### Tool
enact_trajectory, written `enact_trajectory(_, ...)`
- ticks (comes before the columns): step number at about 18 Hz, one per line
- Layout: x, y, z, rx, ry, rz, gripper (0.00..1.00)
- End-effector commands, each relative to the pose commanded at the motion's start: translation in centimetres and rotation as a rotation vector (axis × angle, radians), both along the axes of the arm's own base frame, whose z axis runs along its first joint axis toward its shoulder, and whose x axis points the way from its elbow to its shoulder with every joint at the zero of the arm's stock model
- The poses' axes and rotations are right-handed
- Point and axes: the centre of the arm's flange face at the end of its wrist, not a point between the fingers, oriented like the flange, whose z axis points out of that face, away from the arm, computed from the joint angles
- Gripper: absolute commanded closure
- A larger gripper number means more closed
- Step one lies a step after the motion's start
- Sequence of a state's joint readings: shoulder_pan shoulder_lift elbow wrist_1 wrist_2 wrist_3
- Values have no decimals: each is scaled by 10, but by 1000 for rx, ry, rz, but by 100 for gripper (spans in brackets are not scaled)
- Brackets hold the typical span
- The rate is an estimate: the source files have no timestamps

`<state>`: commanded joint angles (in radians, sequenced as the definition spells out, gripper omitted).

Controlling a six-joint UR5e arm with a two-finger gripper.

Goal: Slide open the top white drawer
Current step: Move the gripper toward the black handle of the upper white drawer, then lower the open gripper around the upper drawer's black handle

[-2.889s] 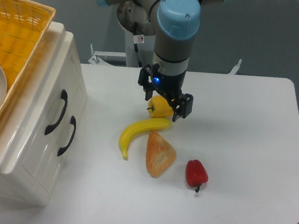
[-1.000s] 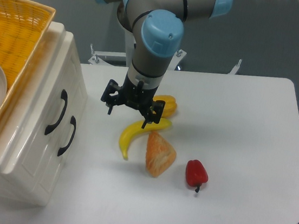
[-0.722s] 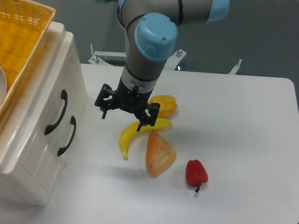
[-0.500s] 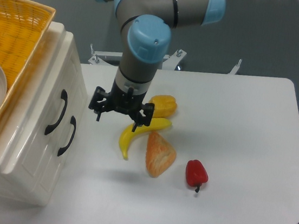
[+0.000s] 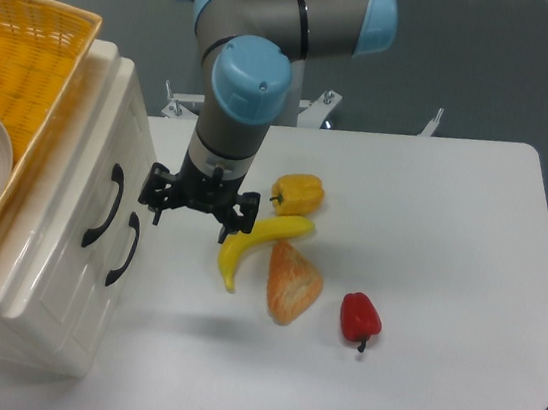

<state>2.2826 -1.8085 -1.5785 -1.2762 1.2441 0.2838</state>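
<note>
Our pincer (image 5: 197,207) moved left since earlier frame, now centre-left, fingers spread, empty, near top drawer (image 5: 82,204); we see drawer closed.

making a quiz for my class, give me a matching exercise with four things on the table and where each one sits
Things:
1. banana
2. red pepper
3. yellow pepper
4. top white drawer

Places:
A. farthest right of the foods
B. at the table's left side, shut
C. behind the banana, nearer the arm's base
D. just left of the bread

Pairs: 1-D, 2-A, 3-C, 4-B
</note>
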Motion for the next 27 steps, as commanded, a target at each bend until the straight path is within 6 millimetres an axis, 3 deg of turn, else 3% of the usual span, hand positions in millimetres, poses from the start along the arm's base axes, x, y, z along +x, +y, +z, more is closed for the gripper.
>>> enact_trajectory(27, 22, 3, -4, 12, -88, -33, 0)
